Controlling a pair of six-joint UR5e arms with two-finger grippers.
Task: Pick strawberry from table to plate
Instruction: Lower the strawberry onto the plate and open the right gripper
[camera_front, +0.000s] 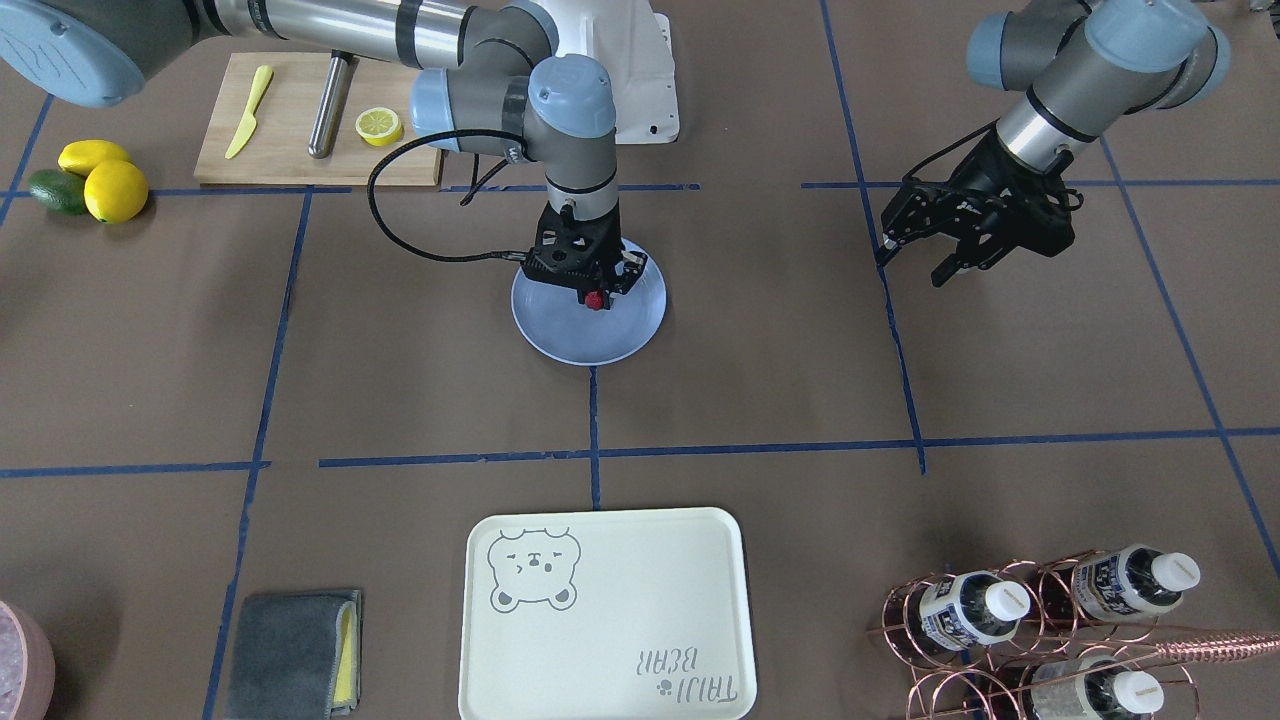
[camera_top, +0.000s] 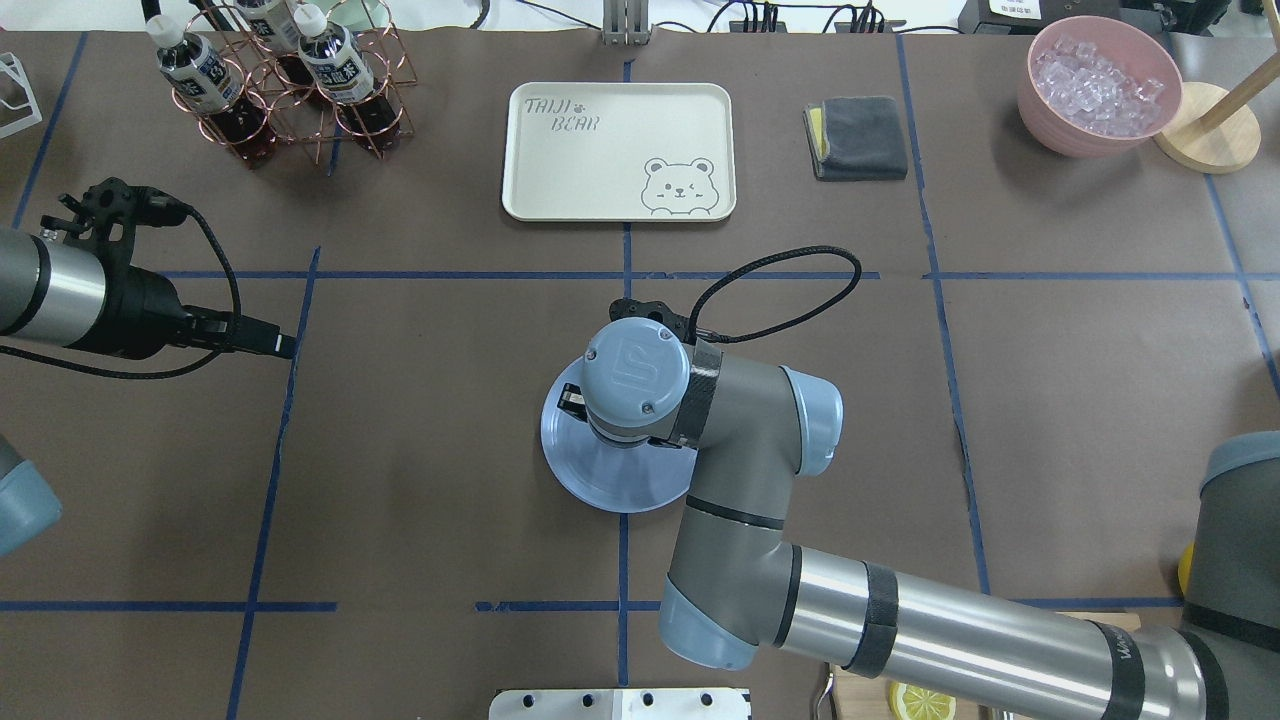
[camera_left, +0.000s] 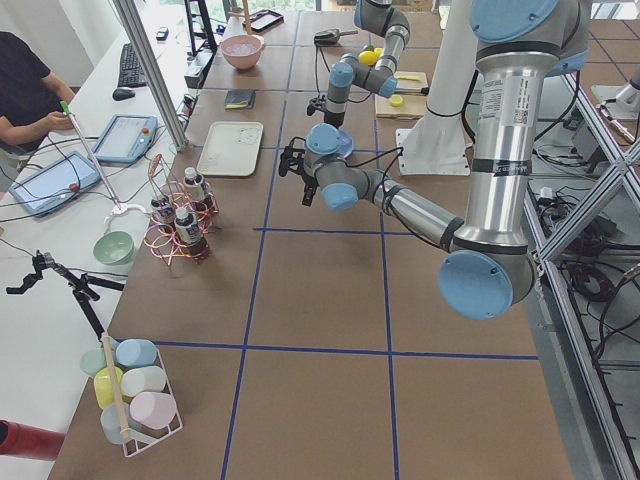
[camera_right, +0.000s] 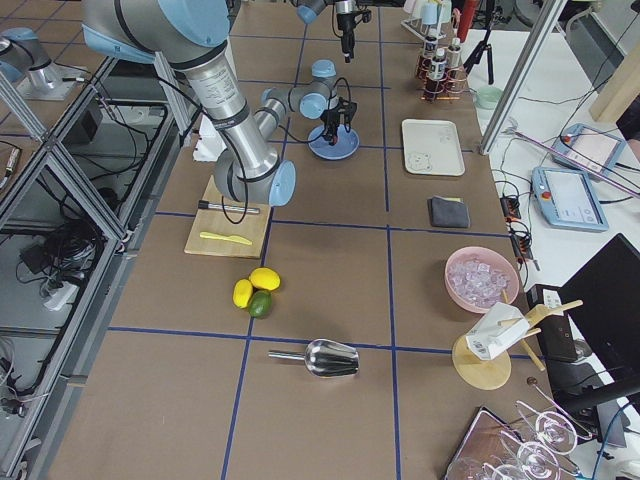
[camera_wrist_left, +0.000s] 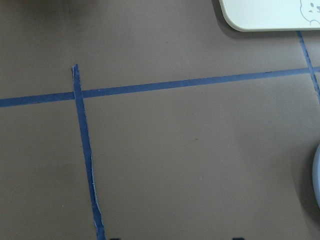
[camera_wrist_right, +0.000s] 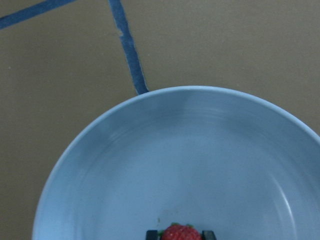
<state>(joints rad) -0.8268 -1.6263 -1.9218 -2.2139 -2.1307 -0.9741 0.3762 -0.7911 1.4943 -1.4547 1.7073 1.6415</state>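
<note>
The worktop (camera_front: 400, 380) was covered in matte brown paper, crossed by a grid of blue tape (camera_front: 760, 447) with slightly ragged edges. Near its middle sat the plate (camera_front: 560, 335), round, shallow and light blue. Its surface was glossy, and the right wrist view showed soft highlights and faint concentric rings on it (camera_wrist_right: 150, 165). A tape line ran up to its rim and passed under it.

The right claw (camera_front: 593, 292) pointed straight down over the plate, its black fingers closed narrowly on the strawberry (camera_front: 594, 299). The berry was small, rounded and bright red, with a pitted, seeded skin that showed in the wrist view (camera_wrist_right: 180, 233). There it was pinched between two dark fingertips (camera_wrist_right: 151, 234). It hung within the plate's rim, near the centre. Whether it touched the glaze could not be told.

Green calyx tips showed on the berry's upper edge in the wrist view, on the side facing the plate's rim. The frame cut off its lower part, so its long axis could not be judged.

The left claw (camera_front: 912, 268) hung above bare paper, well apart from the plate, with its black fingers spread wide and nothing between them.

A cream rectangular tray (camera_front: 610, 640) with rounded corners and a printed bear lay flat on the worktop, apart from the plate.
</note>
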